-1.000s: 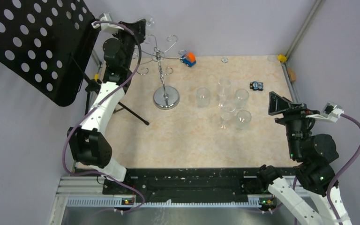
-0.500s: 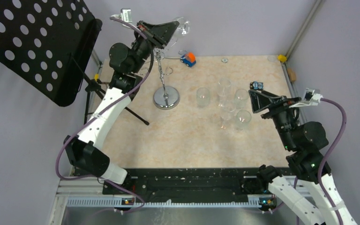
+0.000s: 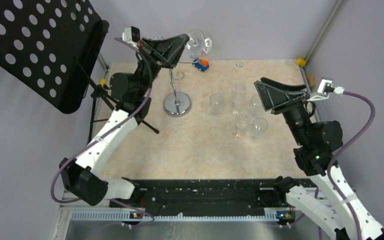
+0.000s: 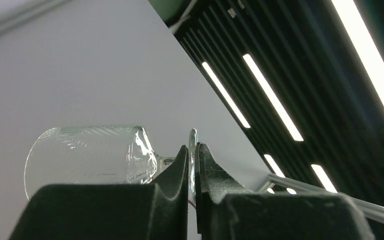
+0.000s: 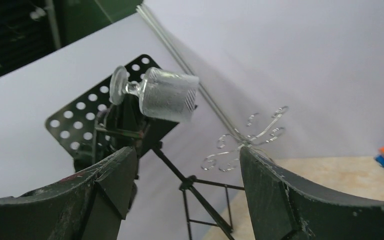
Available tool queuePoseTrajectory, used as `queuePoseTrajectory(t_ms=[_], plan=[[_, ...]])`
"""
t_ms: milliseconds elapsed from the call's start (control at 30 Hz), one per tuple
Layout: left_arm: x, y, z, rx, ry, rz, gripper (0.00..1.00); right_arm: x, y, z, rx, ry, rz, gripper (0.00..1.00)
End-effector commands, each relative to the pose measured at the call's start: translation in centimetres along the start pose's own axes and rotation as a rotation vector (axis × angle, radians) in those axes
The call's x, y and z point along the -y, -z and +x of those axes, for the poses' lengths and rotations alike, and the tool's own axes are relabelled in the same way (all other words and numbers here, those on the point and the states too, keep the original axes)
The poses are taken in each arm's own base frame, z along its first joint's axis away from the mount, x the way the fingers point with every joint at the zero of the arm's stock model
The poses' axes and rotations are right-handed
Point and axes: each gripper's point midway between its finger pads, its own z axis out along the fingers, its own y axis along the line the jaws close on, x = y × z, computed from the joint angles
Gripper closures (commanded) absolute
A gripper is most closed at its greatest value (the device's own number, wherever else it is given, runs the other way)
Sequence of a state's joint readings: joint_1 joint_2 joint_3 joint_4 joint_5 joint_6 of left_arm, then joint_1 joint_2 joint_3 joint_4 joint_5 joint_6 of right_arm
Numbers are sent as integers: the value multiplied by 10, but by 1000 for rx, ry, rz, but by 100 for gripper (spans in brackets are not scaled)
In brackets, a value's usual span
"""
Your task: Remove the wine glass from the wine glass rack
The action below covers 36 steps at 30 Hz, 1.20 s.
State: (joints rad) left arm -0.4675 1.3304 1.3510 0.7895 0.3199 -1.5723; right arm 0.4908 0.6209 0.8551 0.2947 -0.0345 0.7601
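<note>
While my left gripper (image 3: 179, 44) pinched the thin round foot of the clear stemmed wine glass (image 3: 198, 41) between nearly closed fingers (image 4: 180, 167), the glass lay on its side in the air. Its bowl pointed away from the wrist and, in the right wrist view, it hung apart from the curled arms of the chrome wire wine glass rack (image 5: 245, 137). I judged the lift all but done. Doing it well meant a steady grip on so slim an edge, no twisting, and a slow swing toward open table. My right gripper (image 3: 269, 95) stood wide, holding nothing. Below in the likely path stood a cluster of clear glass tumblers (image 3: 245, 112). A blue and orange toy car (image 3: 200, 63) sat near the back wall, and the black perforated music stand (image 3: 35, 47) crowded the left.
</note>
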Motion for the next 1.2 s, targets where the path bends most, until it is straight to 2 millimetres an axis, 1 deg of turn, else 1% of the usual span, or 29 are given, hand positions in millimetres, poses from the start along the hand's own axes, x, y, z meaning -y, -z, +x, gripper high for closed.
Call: queuePoseTrajectory(t_ms=[0, 100, 133, 233, 300, 367, 433, 533, 600, 767, 833, 900, 1067, 1167], plan=[[61, 16, 18, -33, 284, 205, 100, -46, -14, -13, 52, -147, -232, 23], [67, 20, 37, -91, 366, 234, 100, -51, -22, -3, 15, -205, -282, 23], [69, 22, 45, -117, 385, 237, 100, -55, -23, -1, 7, -227, -306, 24], [74, 24, 60, -155, 423, 260, 100, -59, -26, 7, -28, -268, -352, 26], [76, 26, 66, -162, 443, 269, 100, -62, -25, 11, -49, -291, -381, 27], [77, 27, 70, -164, 456, 267, 100, -71, -21, 12, -57, -297, -439, 29], [77, 29, 72, -160, 467, 267, 100, -80, -16, 11, -59, -300, -500, 30], [79, 31, 73, -156, 478, 269, 100, -96, -6, 6, -51, -295, -608, 33], [82, 33, 72, -148, 479, 273, 100, -105, -3, 4, -57, -295, -666, 37], [85, 35, 71, -134, 469, 270, 100, -122, 1, 1, -86, -319, -776, 52], [83, 35, 71, -135, 473, 267, 100, -123, 0, 2, -94, -333, -793, 58], [81, 35, 72, -139, 476, 260, 100, -123, -2, 2, -97, -348, -798, 65], [76, 34, 75, -150, 485, 243, 100, -125, -2, 0, -86, -356, -819, 91], [71, 34, 77, -154, 489, 225, 100, -127, -1, -2, -77, -345, -824, 97]])
